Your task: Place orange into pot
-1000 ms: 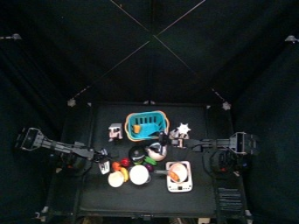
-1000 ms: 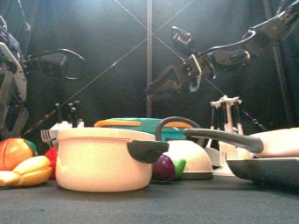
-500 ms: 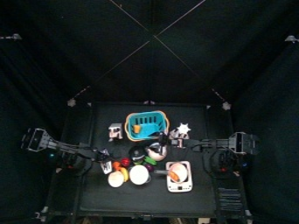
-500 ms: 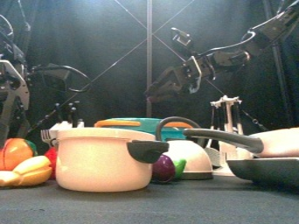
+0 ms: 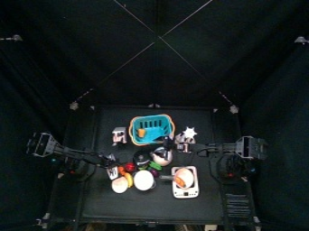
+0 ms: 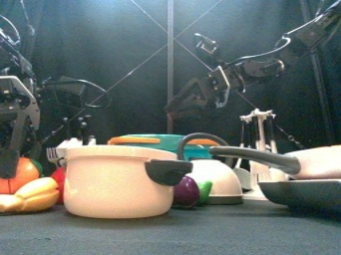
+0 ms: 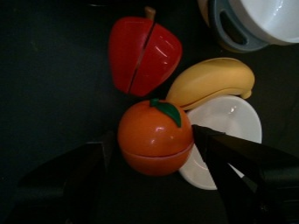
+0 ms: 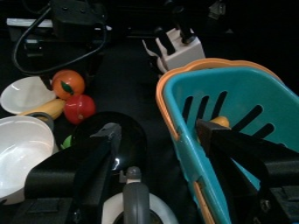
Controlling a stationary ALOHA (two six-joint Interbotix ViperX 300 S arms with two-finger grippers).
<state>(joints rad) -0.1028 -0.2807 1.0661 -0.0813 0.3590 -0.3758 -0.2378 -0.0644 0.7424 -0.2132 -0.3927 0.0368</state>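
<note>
Because the orange [image 7: 156, 137] sits against a white bowl [image 7: 228, 140] and near a banana [image 7: 212, 80], a skewed descent could knock it away or catch the bowl rim. Left claw [image 7: 149, 171] is down around it, jaws spread wide, empty, touching nothing.

Both arms were black throughout, built of jointed tubular segments with blocky housings at the joints, and loose black cables looped off them in arcs. The left claw [image 7: 149, 179] showed two broad, flat, matte black jaws with rounded edges; the right claw [image 8: 163, 162] had the same black jaws, with dull grey highlights along their inner faces. Small pale fittings showed on the right arm's upper joints.
</note>
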